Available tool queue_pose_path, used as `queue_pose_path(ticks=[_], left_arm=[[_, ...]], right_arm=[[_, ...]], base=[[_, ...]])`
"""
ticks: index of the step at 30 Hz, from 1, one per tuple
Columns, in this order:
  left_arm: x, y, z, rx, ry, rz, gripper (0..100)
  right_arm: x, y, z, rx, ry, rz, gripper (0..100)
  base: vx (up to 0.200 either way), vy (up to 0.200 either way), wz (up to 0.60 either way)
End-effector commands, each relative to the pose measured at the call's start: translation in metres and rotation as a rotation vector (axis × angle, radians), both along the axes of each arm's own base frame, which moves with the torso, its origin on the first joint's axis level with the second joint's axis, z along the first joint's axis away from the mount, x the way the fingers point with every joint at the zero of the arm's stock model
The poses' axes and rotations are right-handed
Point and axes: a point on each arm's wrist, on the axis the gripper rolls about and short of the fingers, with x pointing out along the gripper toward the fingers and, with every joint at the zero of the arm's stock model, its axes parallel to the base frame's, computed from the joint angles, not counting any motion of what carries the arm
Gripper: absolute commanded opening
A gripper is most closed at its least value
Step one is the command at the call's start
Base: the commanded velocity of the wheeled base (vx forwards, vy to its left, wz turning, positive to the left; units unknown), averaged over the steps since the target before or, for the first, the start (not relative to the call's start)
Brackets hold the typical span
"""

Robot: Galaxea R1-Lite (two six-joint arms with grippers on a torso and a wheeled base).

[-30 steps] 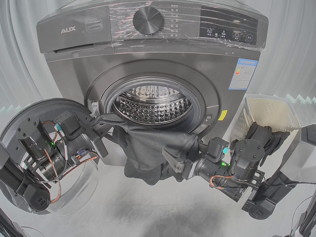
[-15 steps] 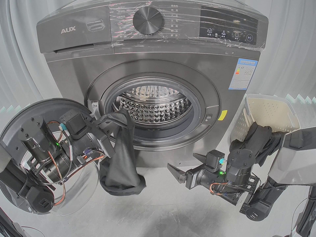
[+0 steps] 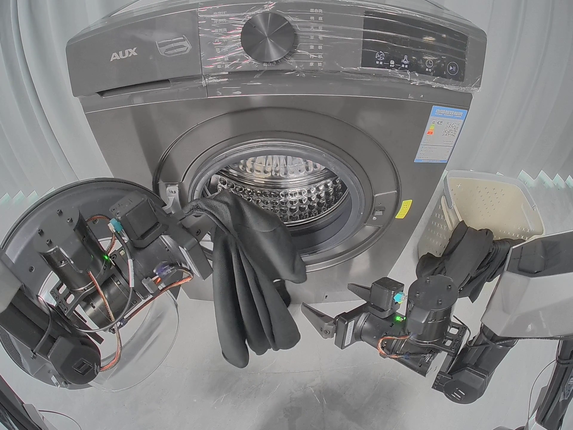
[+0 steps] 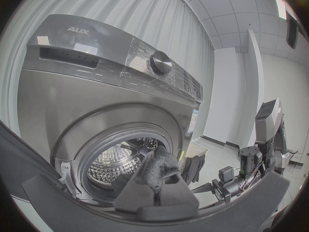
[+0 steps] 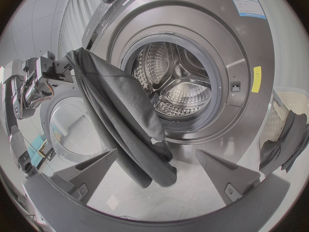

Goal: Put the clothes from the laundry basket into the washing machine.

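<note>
A dark grey garment point(image 3: 250, 270) hangs from my left gripper point(image 3: 190, 215), which is shut on its top corner at the left rim of the washing machine's drum opening point(image 3: 280, 189). The cloth drapes down over the lower left of the opening toward the floor. In the left wrist view the fingers point(image 4: 151, 181) pinch a wad of the garment point(image 4: 162, 166). My right gripper point(image 3: 328, 300) stands open and empty, low in front of the machine, right of the garment point(image 5: 122, 113). The cream laundry basket point(image 3: 498, 201) at the right has more dark clothes point(image 3: 468, 255) over its rim.
The machine's round door point(image 3: 77, 204) is swung open at the left, behind my left arm. The basket point(image 5: 278, 113) stands on the floor against the machine's right side. Bare grey floor point(image 3: 268, 389) lies in front of the machine.
My right gripper let go of the garment and moved lower. The garment dropped to hang from my left gripper alone, then swung a little to the right.
</note>
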Motion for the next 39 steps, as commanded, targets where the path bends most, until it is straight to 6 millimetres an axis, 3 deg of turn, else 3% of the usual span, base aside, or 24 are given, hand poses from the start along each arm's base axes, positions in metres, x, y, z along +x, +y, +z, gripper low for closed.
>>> queue_pose_path(ticks=[1, 14, 22, 34, 39], left_arm=[[-0.001, -0.002, 0.0, 0.0, 0.001, -0.009, 0], [-0.003, -0.005, 0.0, 0.0, 0.001, -0.021, 0], [-0.004, -0.007, 0.002, -0.009, -0.017, -0.03, 0], [-0.001, -0.007, 0.008, -0.023, -0.039, -0.023, 0], [-0.002, -0.006, 0.012, -0.035, -0.048, -0.026, 0]], right_arm=[[0.001, 0.002, 0.001, 0.009, -0.007, 0.004, 100], [0.009, 0.006, 0.009, 0.048, -0.056, 0.017, 100], [0.019, 0.002, -0.008, 0.018, -0.032, 0.02, 100], [0.015, -0.002, -0.027, -0.027, 0.022, 0.028, 100], [0.028, -0.003, -0.043, -0.05, 0.036, 0.011, 100]], base=[[0.0, 0.0, 0.0], [0.0, 0.0, 0.0], [0.0, 0.0, 0.0], [0.0, 0.0, 0.0], [0.0, 0.0, 0.0]])
